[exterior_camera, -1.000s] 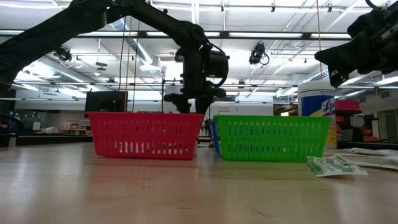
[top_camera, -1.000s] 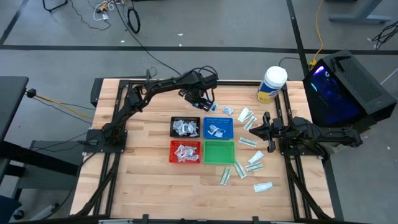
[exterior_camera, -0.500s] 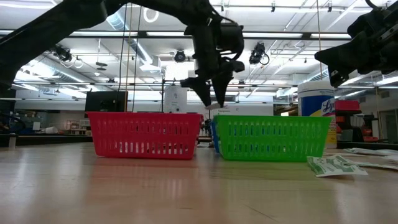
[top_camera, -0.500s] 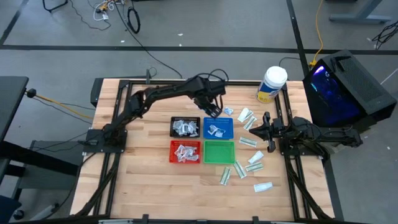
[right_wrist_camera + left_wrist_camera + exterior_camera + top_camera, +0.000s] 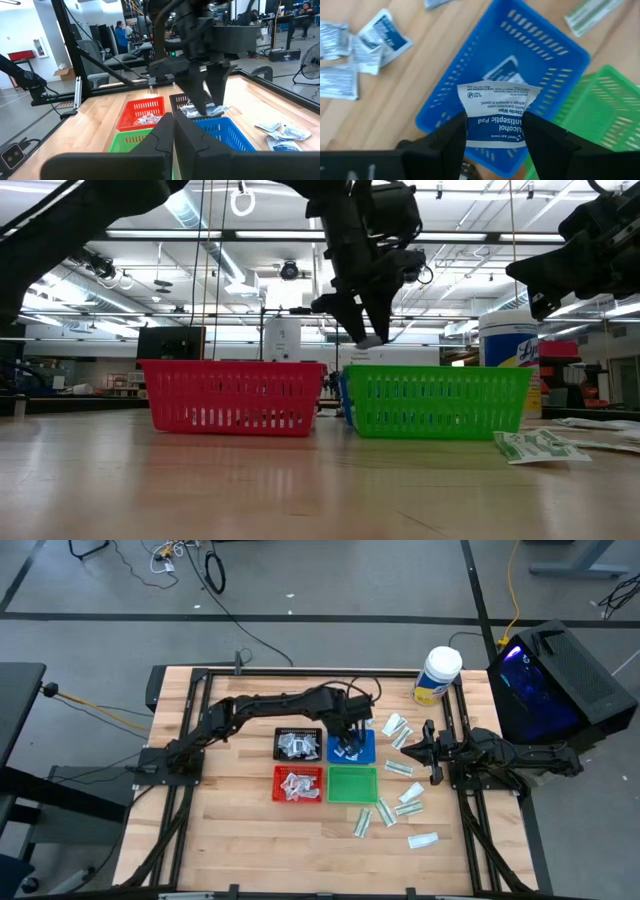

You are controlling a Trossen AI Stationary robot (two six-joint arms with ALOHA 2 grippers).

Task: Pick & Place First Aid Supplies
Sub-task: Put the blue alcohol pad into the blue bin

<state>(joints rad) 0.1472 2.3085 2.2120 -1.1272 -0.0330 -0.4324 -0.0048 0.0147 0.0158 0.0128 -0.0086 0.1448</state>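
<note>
Above the blue mesh tray [image 5: 555,75], a squarish alcohol pad packet [image 5: 495,116] is hanging, pinched in the left pincer [image 5: 350,737]. Another packet is lying inside that tray. Red tray [image 5: 298,784] and black tray [image 5: 297,744] are holding crinkled packets; the green tray [image 5: 352,784] is sitting beside them. The right pincer [image 5: 428,752], fingers pressed together, is waiting near loose packets on the wooden counter [image 5: 240,830].

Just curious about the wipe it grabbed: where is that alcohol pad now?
The alcohol pad is pinched in the left gripper, hanging above the blue tray, beside the green tray.

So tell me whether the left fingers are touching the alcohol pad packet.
Touching. In the left wrist view the left gripper pinches the alcohol pad packet from both sides, held above the blue tray.
</note>
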